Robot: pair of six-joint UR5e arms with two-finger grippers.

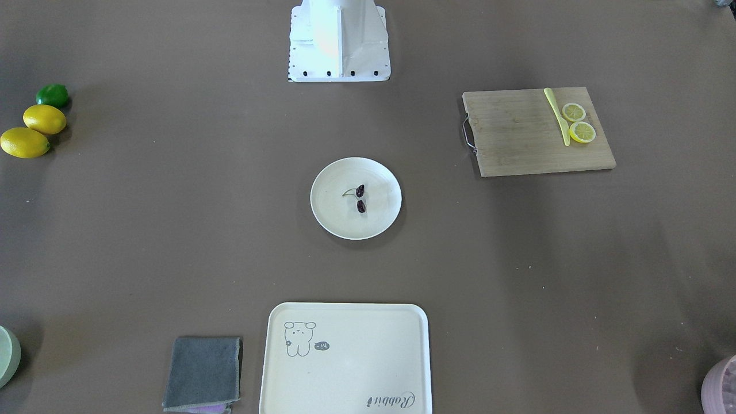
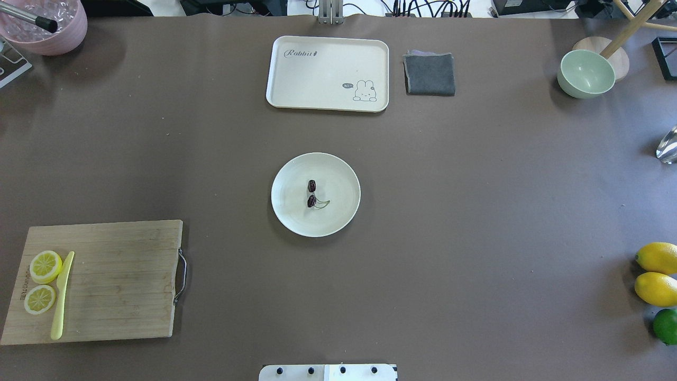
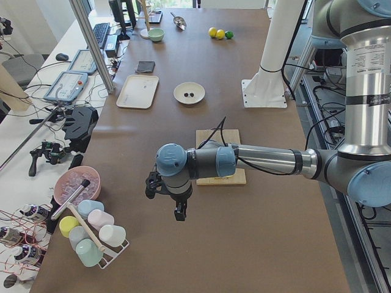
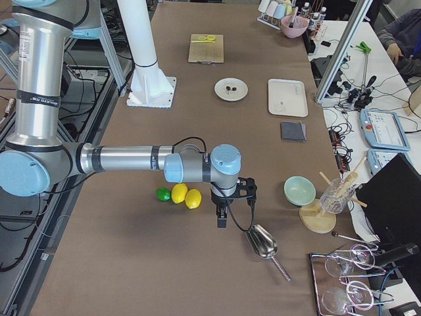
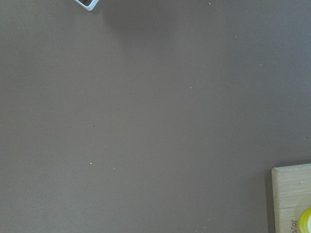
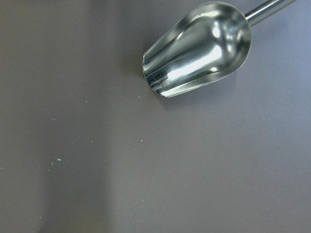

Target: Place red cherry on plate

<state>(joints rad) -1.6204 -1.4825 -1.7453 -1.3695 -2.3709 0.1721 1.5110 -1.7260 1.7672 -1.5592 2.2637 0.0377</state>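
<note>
The red cherry (image 1: 360, 198), two dark maroon fruits on a thin green stem, lies near the middle of the round cream plate (image 1: 333, 217) at the table's centre. The overhead view shows the same cherry (image 2: 312, 193) and plate (image 2: 339, 211). My left gripper (image 3: 178, 212) hangs over the bare table at the left end, far from the plate. At the opposite end my right gripper (image 4: 222, 219) hovers beside a metal scoop (image 6: 199, 46). Neither gripper touches the cherry. I cannot tell whether either one is open or shut.
A wooden cutting board (image 2: 116, 280) with two lemon slices (image 2: 45, 266) and a yellow knife sits at the left. A cream tray (image 2: 328, 71), a grey cloth (image 2: 429, 74) and a green bowl (image 2: 586, 73) stand at the far edge. Lemons (image 2: 657, 273) and a lime lie at the right.
</note>
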